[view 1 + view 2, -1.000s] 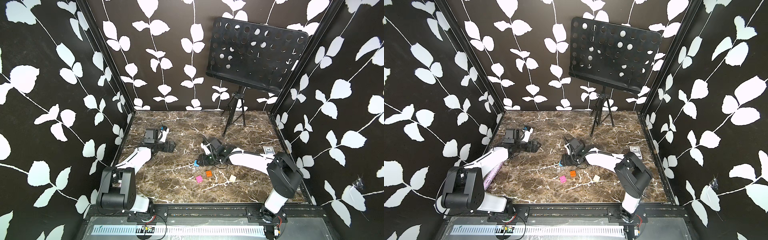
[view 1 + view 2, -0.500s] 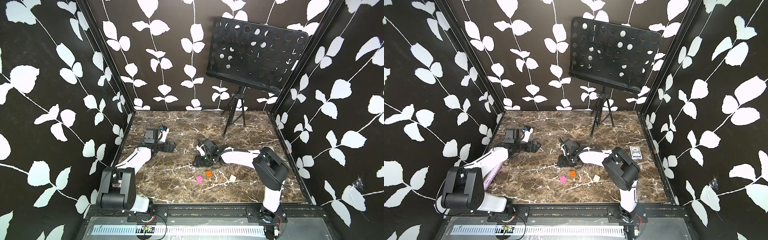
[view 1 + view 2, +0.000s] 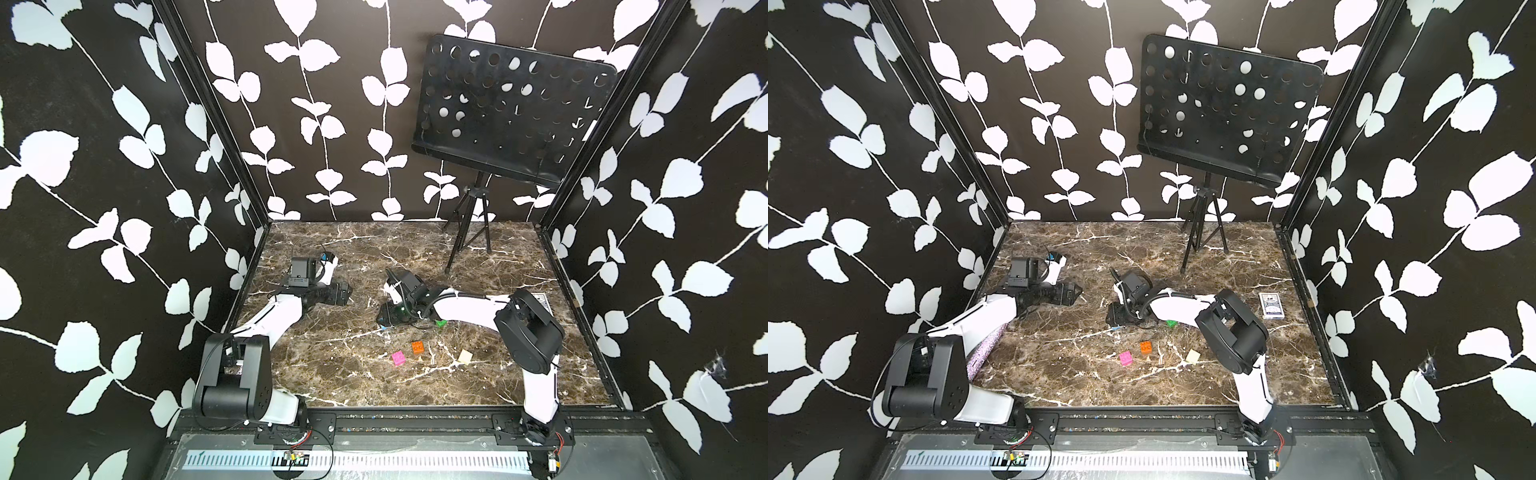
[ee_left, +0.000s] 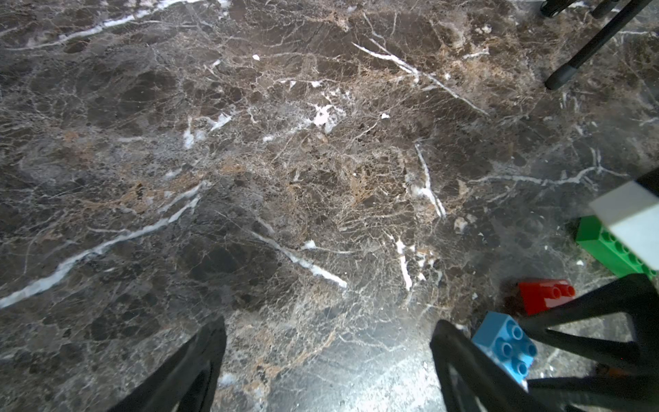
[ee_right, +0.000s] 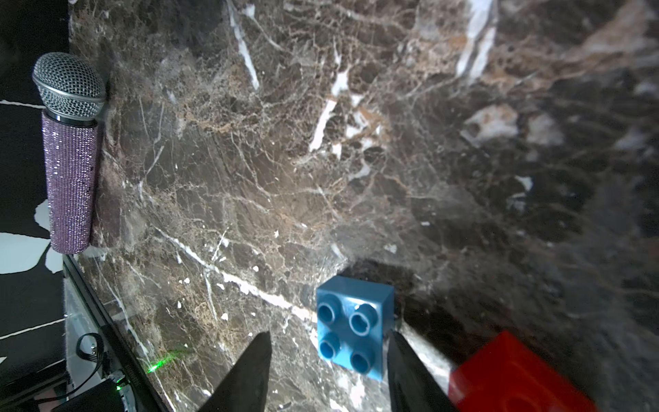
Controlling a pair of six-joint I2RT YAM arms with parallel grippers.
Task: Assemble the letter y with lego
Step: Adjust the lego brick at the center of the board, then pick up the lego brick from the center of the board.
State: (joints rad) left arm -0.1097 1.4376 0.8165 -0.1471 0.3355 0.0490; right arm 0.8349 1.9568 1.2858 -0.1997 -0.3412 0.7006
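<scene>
The lego lies loose on the marble table (image 3: 332,395). A pink brick (image 3: 399,358), an orange brick (image 3: 417,348) and a cream brick (image 3: 465,356) sit at the front middle. The green brick (image 3: 440,322) peeks out from under my right arm. My right gripper (image 5: 328,333) is low over the table and open around the blue brick (image 5: 353,335); one finger is close beside it, the other stands apart. A red-orange brick (image 5: 517,374) lies just outside that gripper. My left gripper (image 4: 328,328) is open over bare marble at the back left. No letter y is joined.
A music stand (image 3: 469,245) stands at the back right on tripod legs. A blue-and-white card box (image 3: 1271,305) lies by the right wall. A glittery purple microphone (image 5: 69,153) rests along the left edge. Patterned walls close three sides.
My right arm has swung left, and its gripper now covers the blue brick that lay beside it. The left arm has not moved.
</scene>
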